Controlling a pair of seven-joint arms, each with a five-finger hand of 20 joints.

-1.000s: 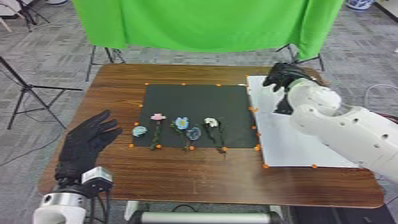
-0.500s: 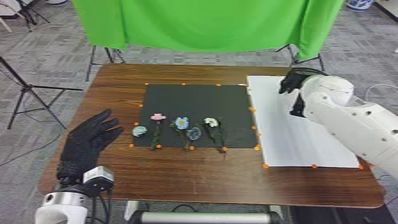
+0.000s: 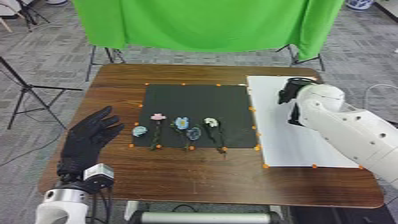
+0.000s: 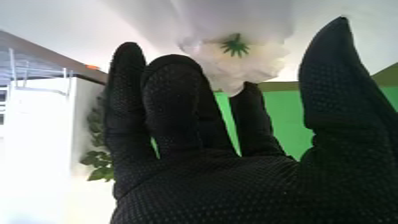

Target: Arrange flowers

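Evidently the work is at the reaching step: a white bloom (image 4: 235,50) is by the far edge of the white sheet (image 3: 311,147), just beside the right hand (image 3: 290,92), whose fingers are extended rather than curled round it. Next calls for a gentle closing of the right hand's fingers on the bloom — loose petals could catch on the glove. Five more flowers (image 3: 158,117) wait on the black mat (image 3: 191,100), towards its near edge. The left hand (image 3: 84,140), fingers loose and spread, is over the tabletop's left edge. Orange markers (image 3: 266,166) dot mat and sheet on the brown tabletop (image 3: 187,185) — beyond its far edge hangs a green cloth (image 3: 209,25), above grey carpet (image 3: 53,55).
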